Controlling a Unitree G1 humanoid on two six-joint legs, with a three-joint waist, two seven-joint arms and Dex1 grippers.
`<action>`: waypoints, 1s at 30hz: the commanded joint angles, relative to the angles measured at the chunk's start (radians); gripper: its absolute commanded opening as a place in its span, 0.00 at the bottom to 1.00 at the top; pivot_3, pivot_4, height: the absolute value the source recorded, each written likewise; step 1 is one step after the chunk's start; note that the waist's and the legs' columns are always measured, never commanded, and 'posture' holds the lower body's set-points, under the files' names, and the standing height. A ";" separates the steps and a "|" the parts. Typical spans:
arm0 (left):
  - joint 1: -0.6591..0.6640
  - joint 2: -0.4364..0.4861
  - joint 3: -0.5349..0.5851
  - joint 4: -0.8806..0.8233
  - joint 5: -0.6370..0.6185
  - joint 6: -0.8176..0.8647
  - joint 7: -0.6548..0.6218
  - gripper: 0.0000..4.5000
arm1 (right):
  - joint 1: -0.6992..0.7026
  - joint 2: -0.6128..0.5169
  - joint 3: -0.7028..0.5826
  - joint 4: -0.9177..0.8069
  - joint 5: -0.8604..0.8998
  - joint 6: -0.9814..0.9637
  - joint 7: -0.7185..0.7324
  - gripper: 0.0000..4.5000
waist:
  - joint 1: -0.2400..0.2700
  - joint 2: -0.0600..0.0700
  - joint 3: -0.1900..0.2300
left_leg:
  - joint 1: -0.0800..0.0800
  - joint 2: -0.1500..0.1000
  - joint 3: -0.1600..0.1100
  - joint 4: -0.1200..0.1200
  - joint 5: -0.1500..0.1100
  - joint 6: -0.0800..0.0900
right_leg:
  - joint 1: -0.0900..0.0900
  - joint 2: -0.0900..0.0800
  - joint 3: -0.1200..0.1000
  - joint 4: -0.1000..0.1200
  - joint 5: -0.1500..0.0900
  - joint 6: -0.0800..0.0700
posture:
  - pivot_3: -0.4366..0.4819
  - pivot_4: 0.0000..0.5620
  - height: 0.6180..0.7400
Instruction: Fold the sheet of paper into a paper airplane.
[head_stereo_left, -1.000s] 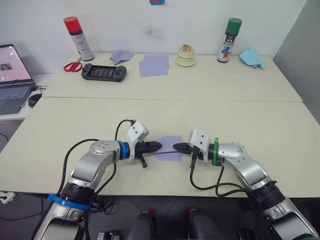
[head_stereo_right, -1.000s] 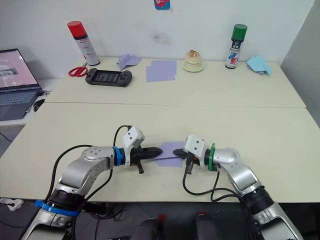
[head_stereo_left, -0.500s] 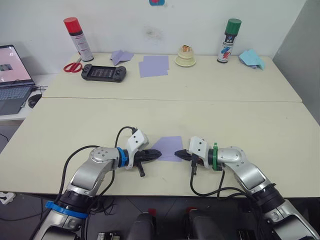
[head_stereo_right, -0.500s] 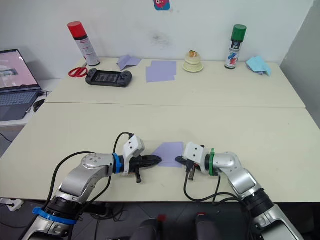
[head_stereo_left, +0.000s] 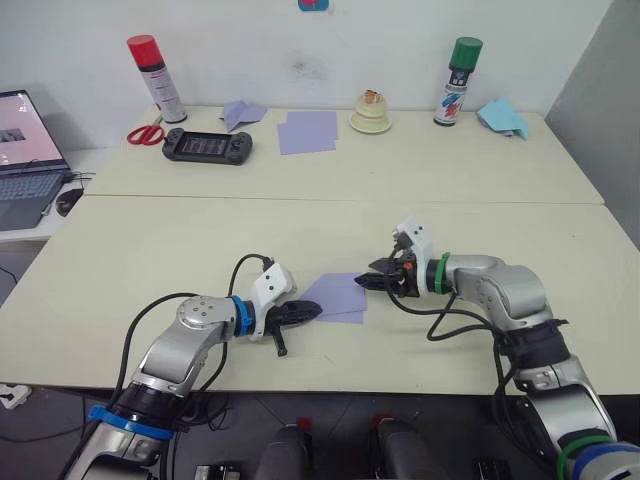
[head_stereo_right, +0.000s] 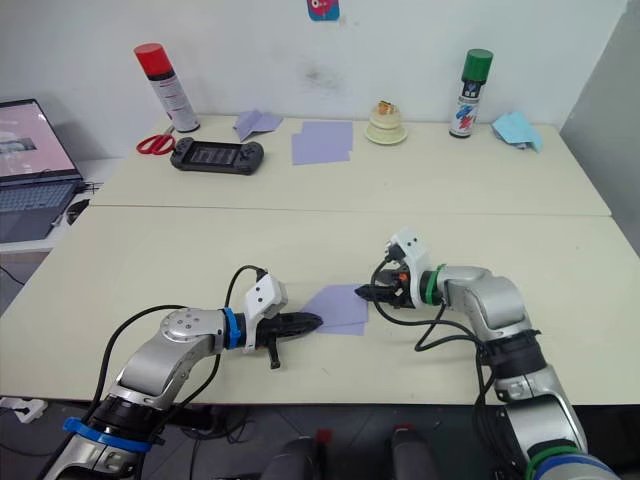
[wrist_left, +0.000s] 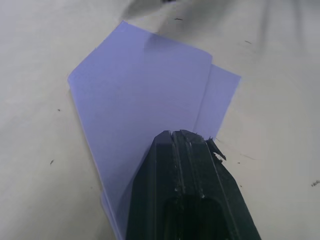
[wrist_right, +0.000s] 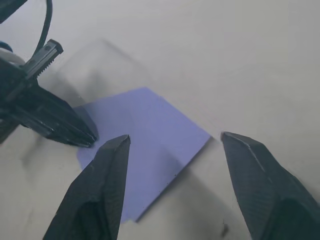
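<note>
The sheet of paper (head_stereo_left: 336, 297) lies near the front edge of the desk (head_stereo_left: 150, 250), midway between the two arms. The left gripper (head_stereo_left: 310, 312), its fingers closed together and gripping nothing, presses its tip down on the paper's left part, likely to pin it flat so it cannot slide. The right gripper (wrist_right: 172, 145) hovers over the paper's right edge with its fingers spread wide and empty, seemingly lining up to catch that edge. The paper is lavender, partly folded: one corner is turned in, leaving a slanted edge and a doubled layer.
</note>
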 joint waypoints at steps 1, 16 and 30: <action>0.030 0.010 -0.023 0.007 0.027 0.013 -0.001 0.00 | -0.040 0.008 0.007 0.047 0.017 0.078 -0.009 0.64 | 0.000 0.000 0.000 | 0.000 0.000 0.000 0.000 0.000 0.000 | 0.000 0.000 0.000 0.000 0.000 0.000 | 0.48 0.27 1.00; 0.060 0.020 -0.022 -0.016 0.028 0.017 0.000 0.00 | -0.061 0.116 -0.026 0.162 0.076 0.059 0.036 0.64 | -0.005 0.001 -0.001 | 0.001 0.001 0.000 -0.001 0.000 0.000 | 0.000 0.001 0.000 0.000 0.000 0.000 | 0.48 0.27 1.00; 0.040 0.027 -0.022 0.014 0.047 -0.001 -0.004 0.00 | -0.092 0.163 0.044 0.412 -0.037 -0.296 0.152 0.35 | -0.004 0.001 -0.002 | 0.003 0.001 0.000 -0.001 0.000 0.000 | 0.001 0.002 0.000 0.002 0.000 0.000 | 0.48 0.27 1.00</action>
